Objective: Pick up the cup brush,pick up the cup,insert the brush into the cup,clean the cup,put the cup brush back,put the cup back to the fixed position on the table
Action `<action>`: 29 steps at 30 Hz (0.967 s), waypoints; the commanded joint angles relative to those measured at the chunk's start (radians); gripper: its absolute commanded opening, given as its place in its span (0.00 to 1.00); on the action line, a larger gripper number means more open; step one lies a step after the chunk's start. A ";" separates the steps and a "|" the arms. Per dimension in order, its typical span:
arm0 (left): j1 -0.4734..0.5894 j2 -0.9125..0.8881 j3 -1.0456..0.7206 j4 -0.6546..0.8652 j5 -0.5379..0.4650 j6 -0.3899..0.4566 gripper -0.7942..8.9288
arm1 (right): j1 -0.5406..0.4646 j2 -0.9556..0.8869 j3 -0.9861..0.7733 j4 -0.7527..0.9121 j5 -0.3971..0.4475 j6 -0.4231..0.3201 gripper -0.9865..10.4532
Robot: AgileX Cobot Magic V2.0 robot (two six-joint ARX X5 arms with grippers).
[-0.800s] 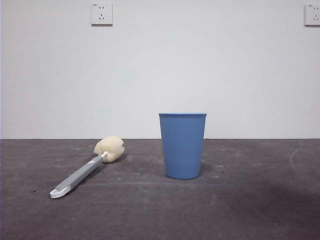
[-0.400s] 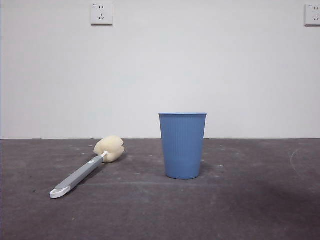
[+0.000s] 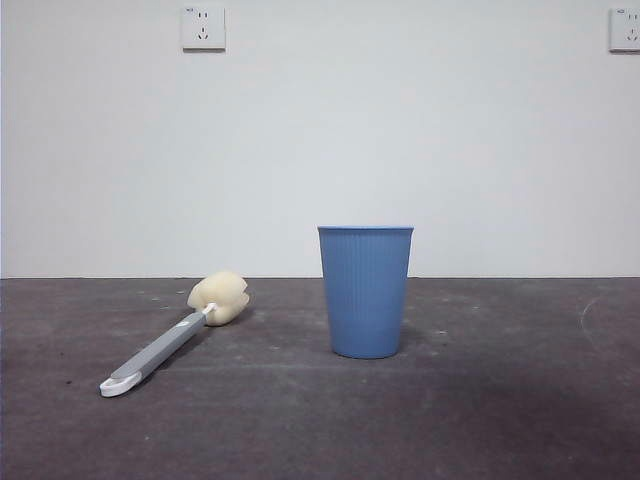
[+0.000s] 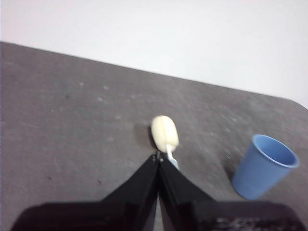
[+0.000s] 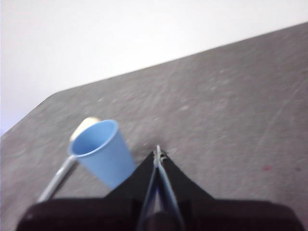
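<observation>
The cup brush [image 3: 175, 335] lies flat on the table [image 3: 480, 420], left of centre, its cream sponge head [image 3: 219, 297] toward the wall and its white looped end nearest the camera. The blue ribbed cup [image 3: 365, 291] stands upright at the table's middle. Neither arm shows in the front view. In the left wrist view my left gripper [image 4: 158, 157] is shut and empty, hanging above the table with the cup brush [image 4: 165, 134] just past its tips and the cup [image 4: 263, 166] off to one side. My right gripper [image 5: 157, 153] is shut and empty, well above the table and back from the cup [image 5: 102, 150].
A white wall rises behind the table, with a socket [image 3: 203, 28] high on the left and another [image 3: 625, 30] at the top right corner. The table's far edge meets the wall behind both objects.
</observation>
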State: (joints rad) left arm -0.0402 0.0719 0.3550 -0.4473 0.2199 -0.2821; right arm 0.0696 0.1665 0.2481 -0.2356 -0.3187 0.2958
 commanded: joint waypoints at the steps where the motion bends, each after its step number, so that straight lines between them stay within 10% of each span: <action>1: 0.002 0.039 0.057 -0.061 0.041 -0.005 0.08 | -0.002 0.072 0.078 -0.051 -0.056 -0.014 0.08; 17: 0.002 0.258 0.298 -0.376 0.314 0.076 0.08 | 0.000 0.499 0.605 -0.583 -0.364 -0.301 0.08; 29: 0.002 0.351 0.421 -0.529 0.306 0.203 0.07 | 0.002 0.547 0.642 -0.689 -0.362 -0.390 0.08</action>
State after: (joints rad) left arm -0.0402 0.4217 0.7753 -0.9764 0.5266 -0.1066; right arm 0.0708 0.7147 0.8898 -0.9272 -0.6792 -0.0738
